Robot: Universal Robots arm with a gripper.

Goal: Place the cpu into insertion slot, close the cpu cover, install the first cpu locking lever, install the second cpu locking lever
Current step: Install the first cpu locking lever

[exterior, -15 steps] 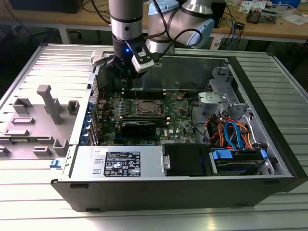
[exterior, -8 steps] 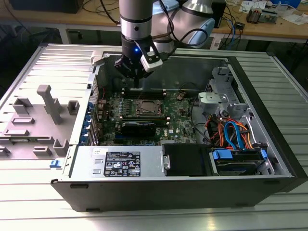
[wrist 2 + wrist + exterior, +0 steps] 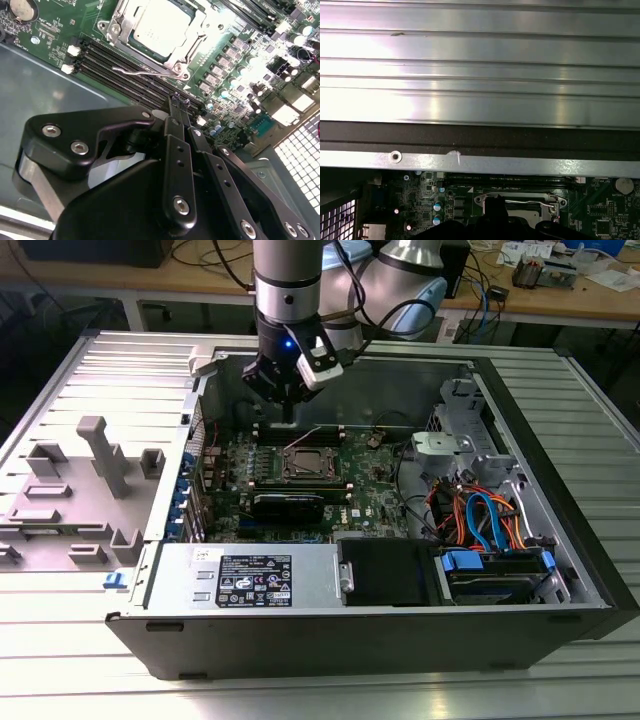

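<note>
Gripper pressed together, nothing pinched, held over memory slots beside locking lever; cpu seen under cpu cover; thin lever could be slipped off, slots scraped

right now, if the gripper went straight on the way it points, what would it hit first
Most likely the gripper would meet the long black memory slots beside the cpu cover, with the wire lever just alongside. Depth is hard to judge.

A workshop: slotted aluminium table, cable-strewn wooden bench behind.
</note>
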